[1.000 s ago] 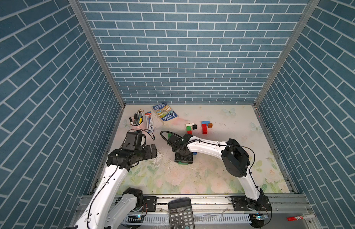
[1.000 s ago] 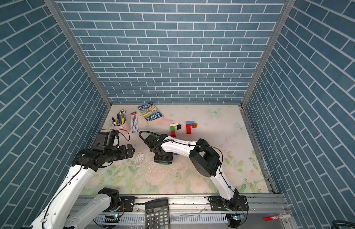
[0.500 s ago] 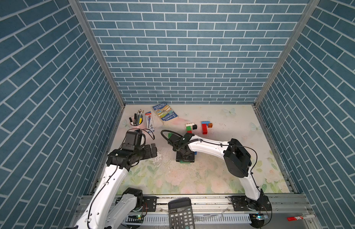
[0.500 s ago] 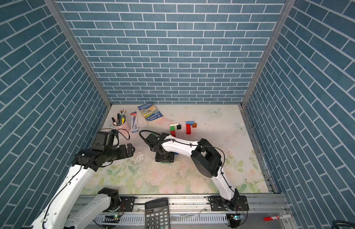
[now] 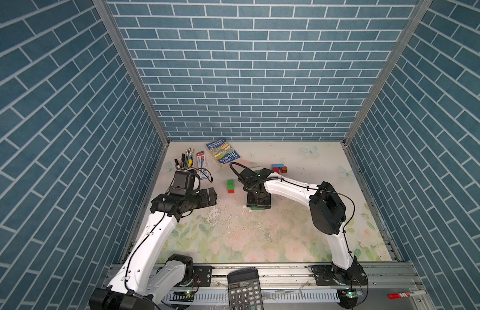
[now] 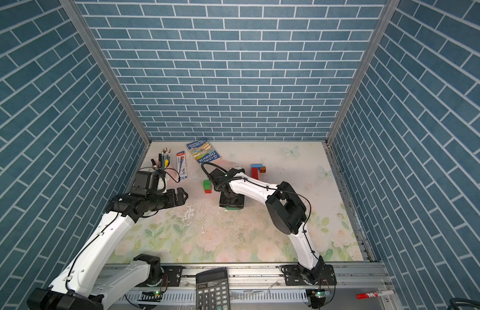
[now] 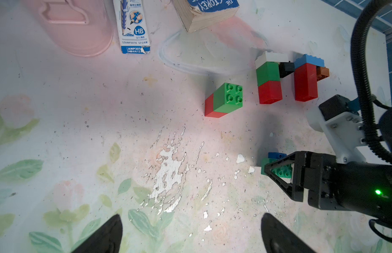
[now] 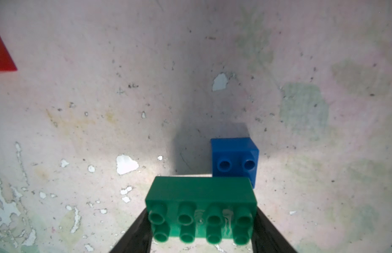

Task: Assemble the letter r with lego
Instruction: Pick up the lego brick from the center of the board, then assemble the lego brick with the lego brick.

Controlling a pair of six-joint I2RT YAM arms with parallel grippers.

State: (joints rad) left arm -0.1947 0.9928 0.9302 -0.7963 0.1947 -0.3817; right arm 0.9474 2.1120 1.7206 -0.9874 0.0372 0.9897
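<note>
Lego (image 7: pixel 268 81) is counted at 11 bricks in the left wrist view, in 4 groups. By colour: 3 green, 3 red, and 1 each of white, black, light blue, brown and blue.

- The green-on-red pair (image 5: pixel 231 186), 2 bricks, is seen near the centre of both top views, just left of the right arm's wrist.
- The 4-brick stack (image 7: pixel 268 81) is made up of white, green and red, w/ black on its side. In both top views it is mostly hidden behind the right arm; only a sliver shows.
- The 3-brick stack (image 5: pixel 277 168), light blue, red and brown, is seen right of centre, towards the back wall.
- The green oblong brick (image 8: pixel 201 203), 8 studs, is clamped at both short ends by the right gripper (image 8: pixel 201 221). In a top view only a green edge (image 5: pixel 257 208) shows under the gripper, just below frame centre. Whether it rests on the table (image 5: pixel 260 241) can't be told.
- The blue brick (image 8: pixel 234 160) is just beside it; contact can't be made out, and in the top views it is hidden.

The left gripper (image 5: pixel 210 197), left of centre, is held w/ jaws wide apart over bare tabletop; in its own wrist view only the 2 tips are seen.

Also counted, 1 each: calculator (image 5: pixel 244 290), book (image 5: pixel 222 154), pencil box (image 5: pixel 201 163), pen cup (image 5: pixel 186 163) and red marker (image 5: pixel 405 295).
</note>
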